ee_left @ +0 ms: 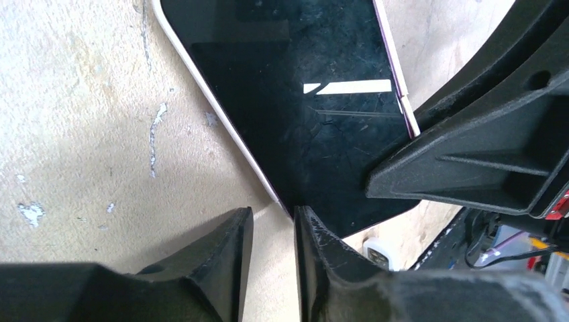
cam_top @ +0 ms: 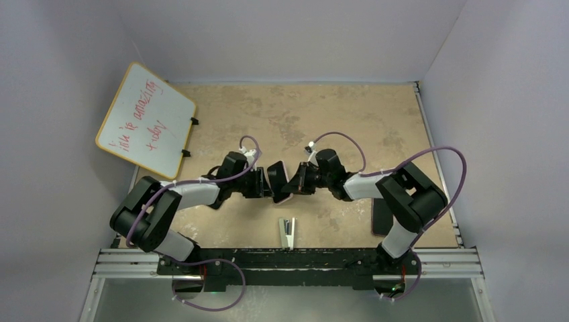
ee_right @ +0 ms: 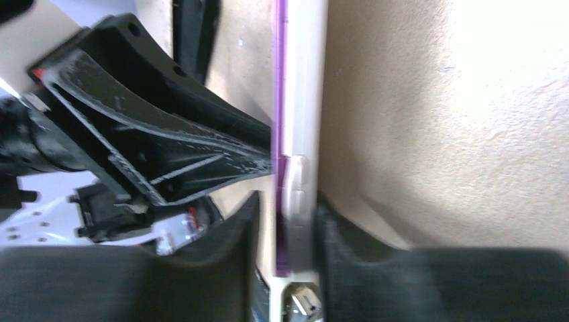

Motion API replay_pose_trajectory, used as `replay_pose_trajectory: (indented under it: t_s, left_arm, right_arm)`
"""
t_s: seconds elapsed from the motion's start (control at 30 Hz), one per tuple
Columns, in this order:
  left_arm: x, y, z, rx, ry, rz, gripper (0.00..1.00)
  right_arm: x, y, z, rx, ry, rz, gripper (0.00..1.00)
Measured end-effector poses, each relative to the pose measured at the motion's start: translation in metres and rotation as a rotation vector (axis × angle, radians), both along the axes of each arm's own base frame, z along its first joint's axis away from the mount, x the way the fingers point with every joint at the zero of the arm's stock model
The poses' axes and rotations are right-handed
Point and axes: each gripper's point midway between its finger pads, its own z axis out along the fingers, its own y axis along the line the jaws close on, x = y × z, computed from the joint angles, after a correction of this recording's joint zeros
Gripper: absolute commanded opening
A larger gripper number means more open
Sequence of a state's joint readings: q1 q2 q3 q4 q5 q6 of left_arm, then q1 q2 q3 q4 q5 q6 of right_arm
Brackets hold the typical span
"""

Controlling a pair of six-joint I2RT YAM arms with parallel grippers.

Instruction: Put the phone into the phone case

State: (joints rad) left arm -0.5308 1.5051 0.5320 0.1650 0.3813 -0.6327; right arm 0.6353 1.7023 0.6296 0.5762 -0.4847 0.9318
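The phone [cam_top: 281,182] has a black screen and a pale lilac rim, and it stands tilted on edge between the two grippers at the table's middle. In the right wrist view it shows edge-on [ee_right: 298,100] between my right gripper's [ee_right: 285,215] fingers, the right finger against it and the left one close. In the left wrist view its screen [ee_left: 302,100] fills the top, with its lower corner at the tips of my left gripper [ee_left: 274,215], which is narrowly open with bare table in the gap. A dark flat rectangle [cam_top: 381,216], apparently the phone case, lies by the right arm's base.
A small metal clip-like object [cam_top: 287,232] lies near the front edge at centre. A whiteboard [cam_top: 145,119] with red writing leans at the back left. Walls close in the table on three sides.
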Motion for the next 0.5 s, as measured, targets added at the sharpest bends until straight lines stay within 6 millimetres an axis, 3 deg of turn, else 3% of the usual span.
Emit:
replay_pose_trajectory:
  t_s: [0.17, 0.27, 0.37, 0.5]
  left_arm:
    - [0.000, 0.000, 0.013, -0.003, 0.000, 0.004, 0.63]
    - [0.001, 0.011, 0.029, -0.022, 0.004, 0.036, 0.76]
    - [0.011, 0.024, 0.068, -0.104, -0.051, 0.086, 0.82]
    - [0.016, 0.026, 0.127, -0.242, -0.165, 0.092, 0.82]
  right_arm:
    - [-0.001, -0.004, 0.008, -0.033, -0.017, -0.005, 0.00]
    - [-0.004, -0.012, 0.021, -0.061, -0.034, -0.022, 0.00]
    - [-0.004, -0.016, 0.045, -0.041, -0.084, -0.032, 0.00]
    - [-0.004, -0.014, 0.095, 0.063, -0.199, -0.035, 0.00]
